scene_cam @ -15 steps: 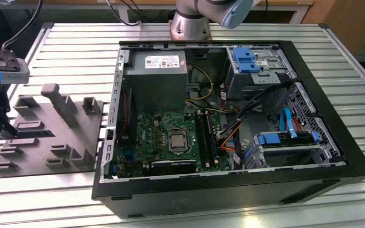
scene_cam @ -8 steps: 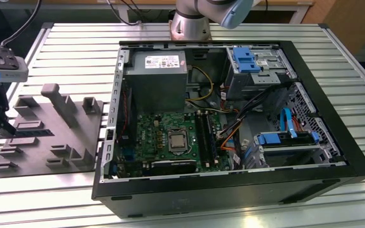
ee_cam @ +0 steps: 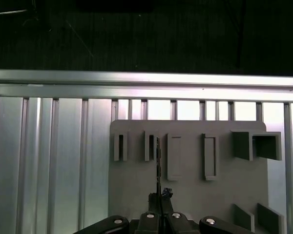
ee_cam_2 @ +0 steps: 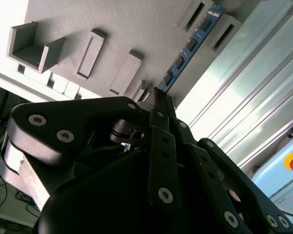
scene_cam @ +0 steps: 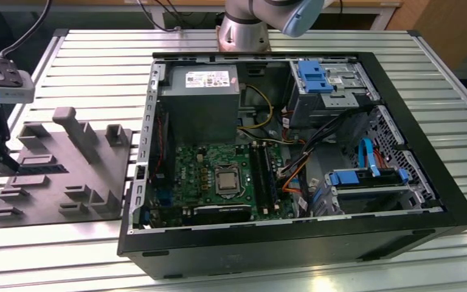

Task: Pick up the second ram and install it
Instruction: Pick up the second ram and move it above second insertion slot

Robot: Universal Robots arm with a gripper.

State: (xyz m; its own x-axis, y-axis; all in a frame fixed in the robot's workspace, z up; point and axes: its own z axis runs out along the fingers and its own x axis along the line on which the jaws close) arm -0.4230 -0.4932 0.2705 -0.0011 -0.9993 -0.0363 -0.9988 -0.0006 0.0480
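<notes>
Clenched, seemingly, on the near end of the second ram [ee_cam_2: 190,47], set on edge between blocks of the grey holder tray [ee_cam_2: 136,24], with the gripper [ee_cam_2: 159,95] low over that tray.

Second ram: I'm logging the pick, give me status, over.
Tool shut on the second ram, gripping one end. Ram at the grey holder tray, far end between its slot blocks. Nothing seen in the way.

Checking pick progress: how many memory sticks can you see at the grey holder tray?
1. The second ram is at the holder tray, with one end clamped in the gripper. More could be hidden behind the gripper.
</notes>
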